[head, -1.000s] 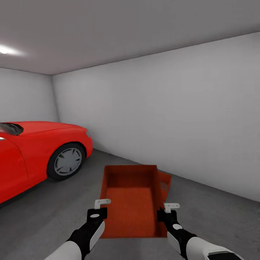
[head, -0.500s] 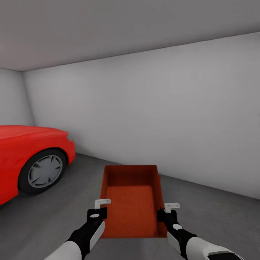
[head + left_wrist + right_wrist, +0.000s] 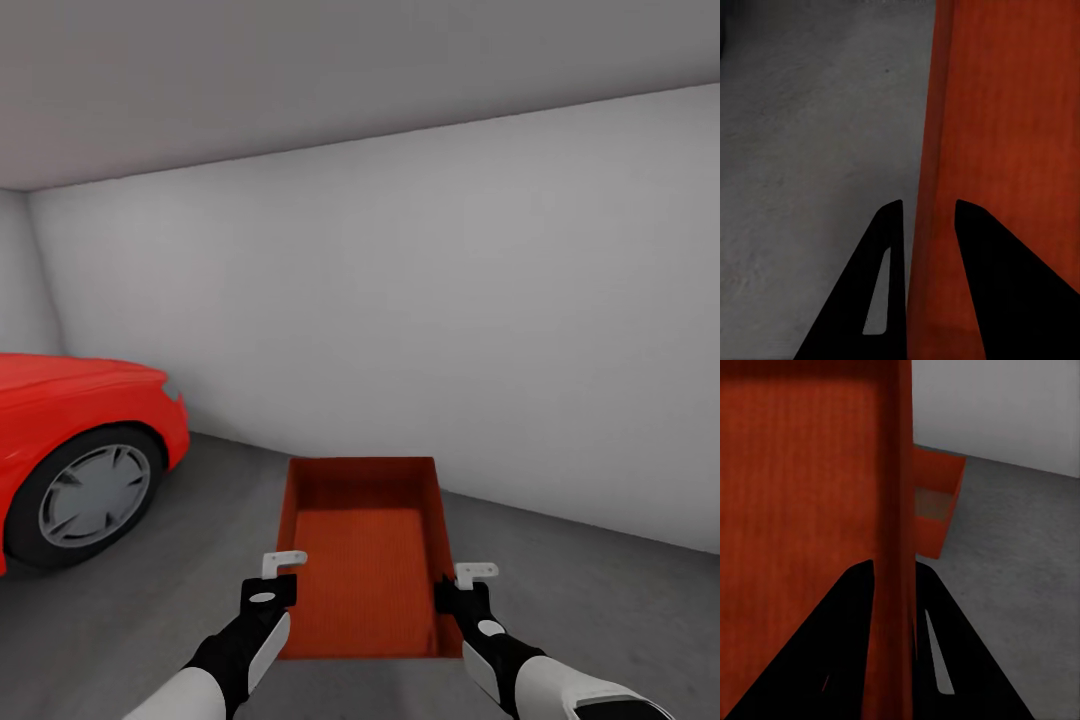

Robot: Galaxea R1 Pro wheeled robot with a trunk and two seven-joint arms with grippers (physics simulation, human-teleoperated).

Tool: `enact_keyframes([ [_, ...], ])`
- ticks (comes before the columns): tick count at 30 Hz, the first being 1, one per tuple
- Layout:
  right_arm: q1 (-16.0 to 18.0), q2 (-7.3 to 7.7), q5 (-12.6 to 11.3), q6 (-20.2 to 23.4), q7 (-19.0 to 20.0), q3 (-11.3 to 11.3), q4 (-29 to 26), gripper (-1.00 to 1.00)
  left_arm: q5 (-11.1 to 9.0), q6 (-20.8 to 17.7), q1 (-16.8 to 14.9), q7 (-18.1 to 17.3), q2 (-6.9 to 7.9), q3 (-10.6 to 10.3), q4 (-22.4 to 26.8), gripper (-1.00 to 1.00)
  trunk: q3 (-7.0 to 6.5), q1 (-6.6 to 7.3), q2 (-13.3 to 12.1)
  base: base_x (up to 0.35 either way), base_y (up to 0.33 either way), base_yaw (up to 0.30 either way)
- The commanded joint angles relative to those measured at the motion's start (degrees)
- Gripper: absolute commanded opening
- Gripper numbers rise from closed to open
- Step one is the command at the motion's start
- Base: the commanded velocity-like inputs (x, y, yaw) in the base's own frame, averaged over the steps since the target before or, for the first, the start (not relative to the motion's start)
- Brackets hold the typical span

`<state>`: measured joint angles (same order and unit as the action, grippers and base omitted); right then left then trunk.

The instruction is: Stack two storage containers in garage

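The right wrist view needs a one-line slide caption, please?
Right gripper clamps the carried container's wall; second container sits on the garage floor ahead.

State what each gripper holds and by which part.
One storage container: left gripper pinches its left side wall, right gripper its right side wall.

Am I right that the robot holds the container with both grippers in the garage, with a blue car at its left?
Not quite: the head view shows the car is red. The left gripper and right gripper do hold the container, one on each side wall.
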<state>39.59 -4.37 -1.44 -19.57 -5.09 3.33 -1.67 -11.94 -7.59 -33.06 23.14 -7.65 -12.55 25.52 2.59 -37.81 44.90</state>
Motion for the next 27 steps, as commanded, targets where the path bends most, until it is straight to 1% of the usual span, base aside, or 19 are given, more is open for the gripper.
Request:
enact_keyframes([
  [1,0.04,-0.02,-0.14,-0.12,0.08,-0.78,0.18,-1.00,0.25,-0.23,-0.07,0.41,0.00,-0.11,0.32,-1.00,0.10,-0.05,0.08,0.313,0.129,0.000],
  [15,0.04,-0.02,-0.09,-0.12,0.08,-0.78,0.18,-1.00,0.25,-0.23,-0.07,0.41,0.00,-0.11,0.40,-1.00,0.10,-0.05,0.08,0.313,0.129,-0.008],
  [18,0.05,-0.02,-0.09,-0.12,0.08,-0.78,0.18,-1.00,0.25,-0.23,-0.07,0.41,0.00,-0.11,0.40,-1.00,0.10,-0.05,0.08,0.313,0.129,-0.188],
  [27,0.05,-0.02,-0.13,-0.12,0.08,-0.78,0.18,-1.00,0.25,-0.23,-0.07,0.41,0.00,-0.11,0.43,-1.00,0.10,-0.05,0.08,0.313,0.129,-0.269],
])
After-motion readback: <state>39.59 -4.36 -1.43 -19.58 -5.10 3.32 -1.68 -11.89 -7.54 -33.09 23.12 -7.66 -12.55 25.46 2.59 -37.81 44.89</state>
